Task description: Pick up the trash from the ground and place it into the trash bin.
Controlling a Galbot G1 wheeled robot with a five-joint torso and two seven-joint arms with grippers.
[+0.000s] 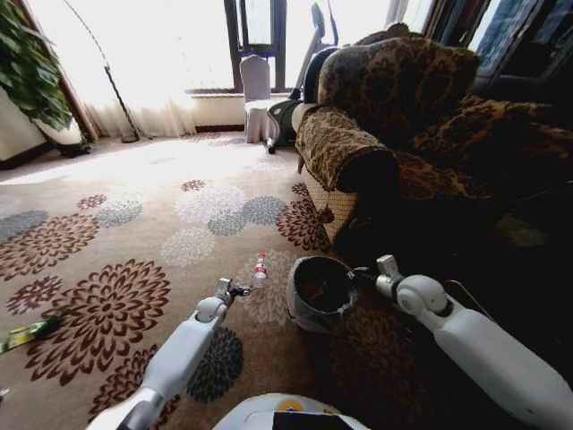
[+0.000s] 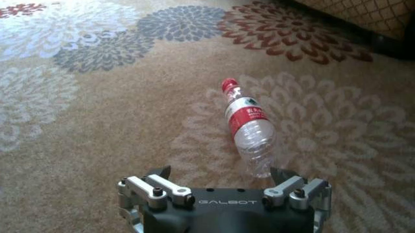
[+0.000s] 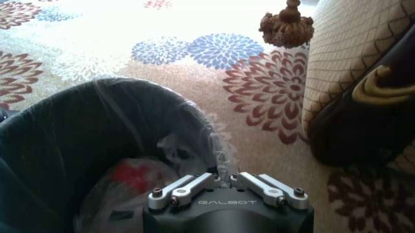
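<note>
Left gripper [image 2: 220, 175] spread wide at a plastic bottle, right gripper [image 3: 220, 180] pinched on the trash bin's rim

The clear plastic bottle [image 2: 248, 126] with a red cap and red label lies on its side on the flowered carpet [image 2: 84, 136], its base just ahead of the left gripper and between the two parted fingers [image 2: 147, 184], not touched by either; its cap points away from the gripper. In the head view the bottle [image 1: 260, 269] sits just past the left gripper [image 1: 240, 289], with the trash bin [image 1: 320, 293] close beside it on the right gripper's side. The right gripper [image 1: 362, 273] has its fingers pressed together over the bin's [image 3: 77, 126] right rim, clamping the clear liner; crumpled red-and-clear wrapper [image 3: 133, 177] lies inside, below that gripper. A patterned sofa [image 1: 403, 125] stands beyond the bin
</note>
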